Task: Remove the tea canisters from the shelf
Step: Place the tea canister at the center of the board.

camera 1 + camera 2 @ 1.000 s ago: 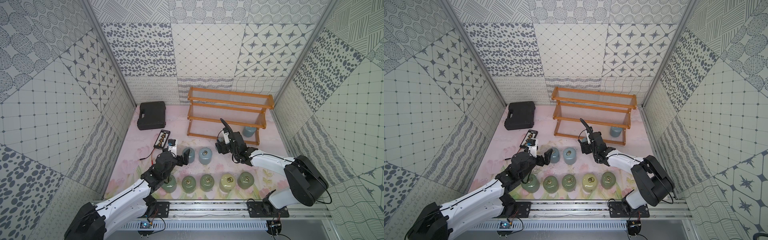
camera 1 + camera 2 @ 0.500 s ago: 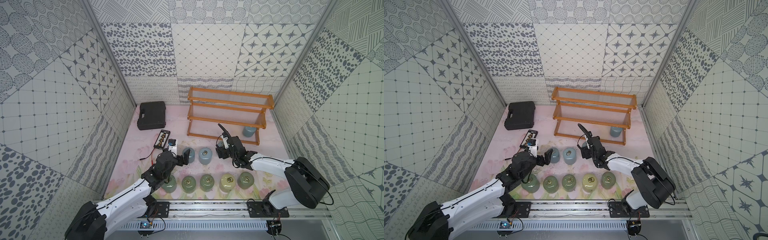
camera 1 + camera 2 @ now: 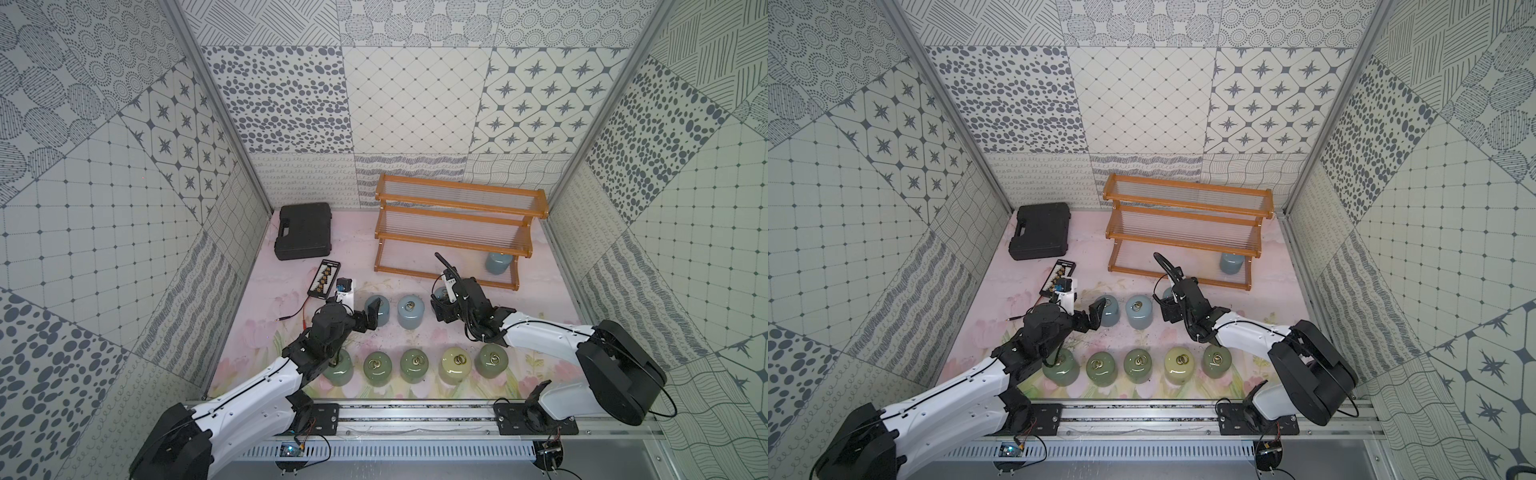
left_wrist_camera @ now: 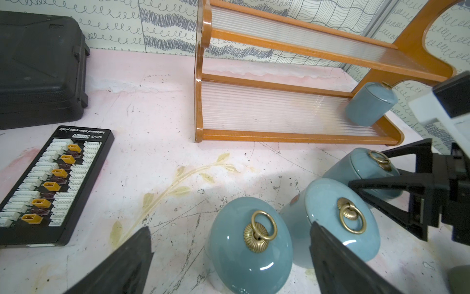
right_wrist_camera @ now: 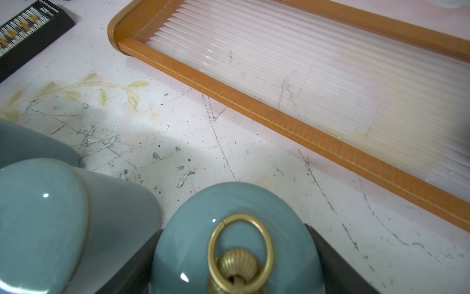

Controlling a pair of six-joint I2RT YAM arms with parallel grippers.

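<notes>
currently, right end effector [image 5: 236,254] clamping pale blue canister [image 5: 203,216] near edge of shelf [image 5: 279,119], left end effector [image 4: 229,227] spread wide

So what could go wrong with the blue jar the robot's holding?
The right gripper holds a glossy blue canister by its sides, so it might slip. The neighbouring canister stands close and could get bumped. The last canister sits low on the shelf under an upper tier, a tight reach.

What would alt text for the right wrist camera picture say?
A pale blue tea canister with a brass ring sits gripped between the right hand's dark fingers. Nearby are a second blue canister, the scratched pink table and the shelf's lowest tier.
</notes>
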